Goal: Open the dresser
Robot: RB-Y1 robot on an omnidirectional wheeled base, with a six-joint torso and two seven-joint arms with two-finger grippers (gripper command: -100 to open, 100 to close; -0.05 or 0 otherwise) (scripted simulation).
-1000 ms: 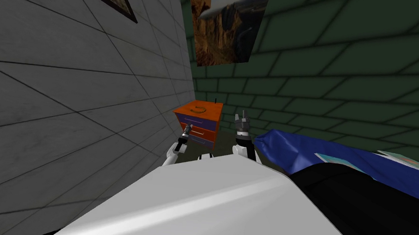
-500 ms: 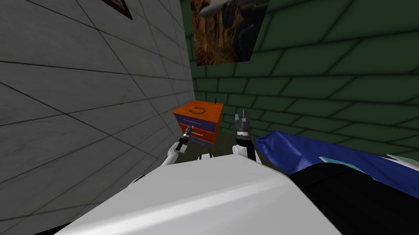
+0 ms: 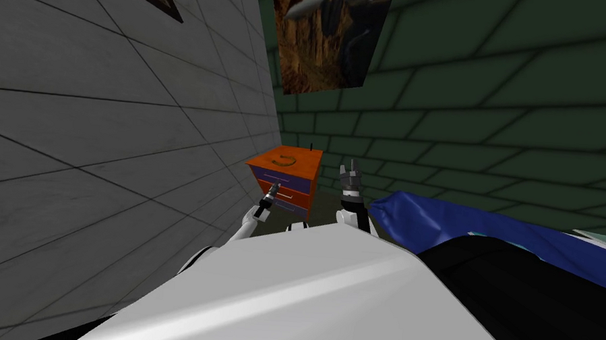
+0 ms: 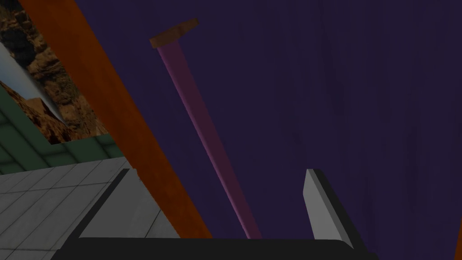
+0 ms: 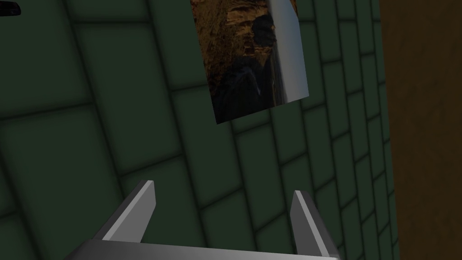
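Beside the grey wall (image 3: 95, 128), the left claw (image 3: 271, 190) is held wide around the pink handle (image 4: 203, 131) of a purple drawer (image 4: 338, 90). The orange dresser (image 3: 306, 157), in the corner, is judged shut: gripping and pulling are left. The right claw (image 3: 349, 170) is raised, wide, empty. Room rightward is narrowed by a blue bed (image 3: 466, 225)

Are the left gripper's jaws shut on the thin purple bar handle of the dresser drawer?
No: the left gripper has its jaws standing open, with the thin purple bar handle running between them, clear of both.
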